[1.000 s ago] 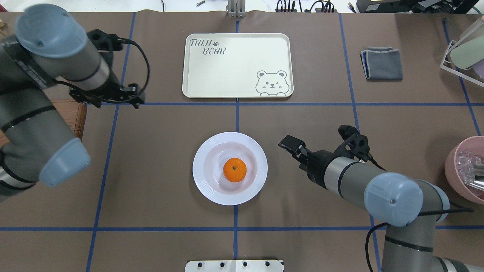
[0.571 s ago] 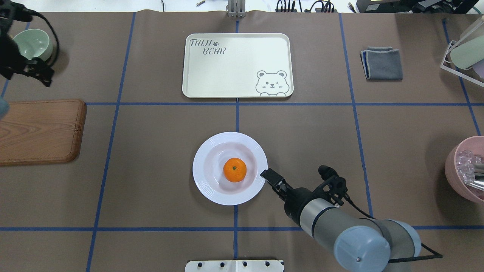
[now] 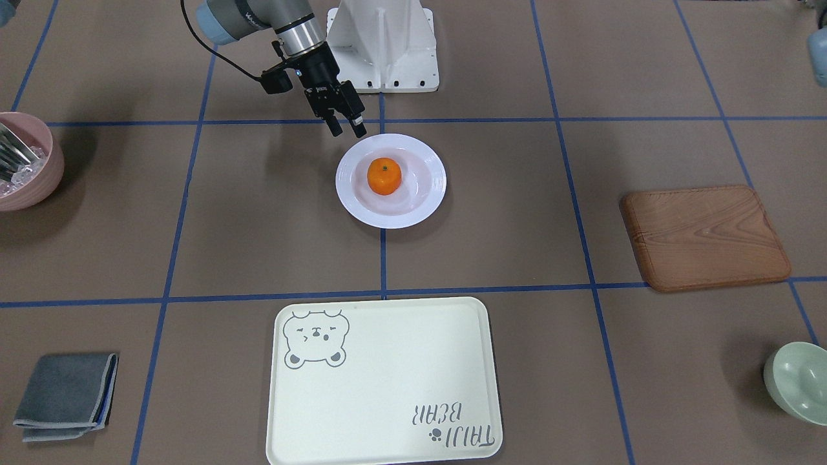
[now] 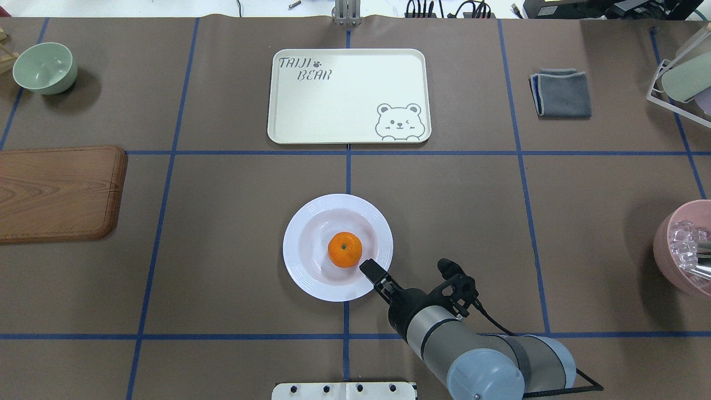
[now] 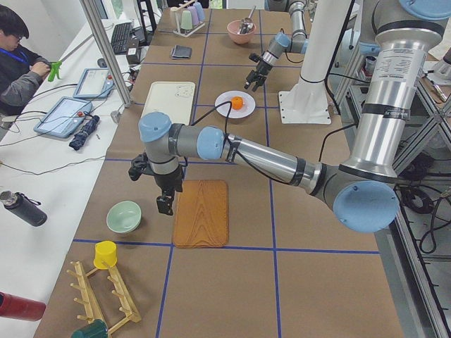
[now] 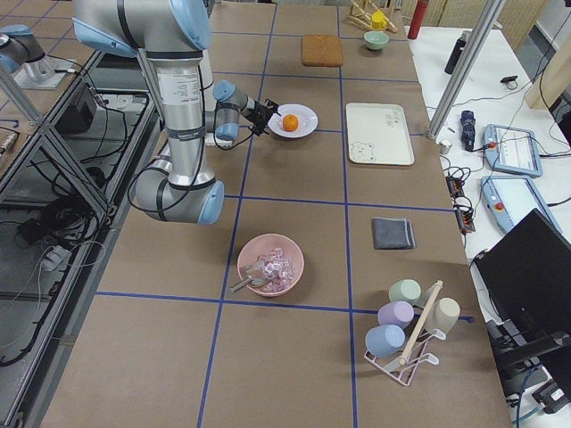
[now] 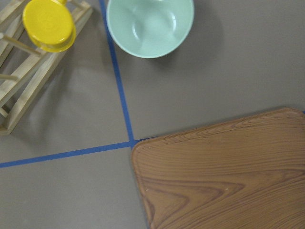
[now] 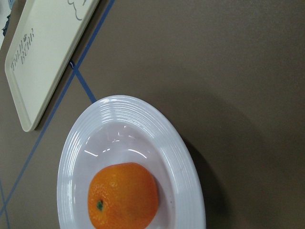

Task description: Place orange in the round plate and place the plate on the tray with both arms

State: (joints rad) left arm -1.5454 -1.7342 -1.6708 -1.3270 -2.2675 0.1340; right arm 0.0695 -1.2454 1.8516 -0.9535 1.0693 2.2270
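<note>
The orange (image 4: 344, 249) sits in the middle of the white round plate (image 4: 300, 266), which stands on the table at mid-centre. In the right wrist view the orange (image 8: 123, 195) and the plate's ridged rim (image 8: 128, 109) fill the lower left. My right gripper (image 4: 367, 268) hangs open just over the plate's near right rim, with nothing between its fingers (image 3: 358, 128). The cream tray (image 4: 344, 105) lies bare at the far centre, apart from the plate. My left gripper (image 5: 164, 204) shows only in the exterior left view, between the green bowl and the wooden board; whether it is open or shut I cannot tell.
A wooden board (image 4: 58, 191) lies at the left edge, and a pale green bowl (image 4: 45, 68) at the far left. At the far right lies a grey cloth (image 4: 562, 93), with a cup rack (image 4: 680, 78) beyond it. A pink bowl (image 4: 686, 250) stands at the right edge.
My left arm has swung away to the left and out of the overhead view. My right gripper has moved from right of the plate to its near right rim.
</note>
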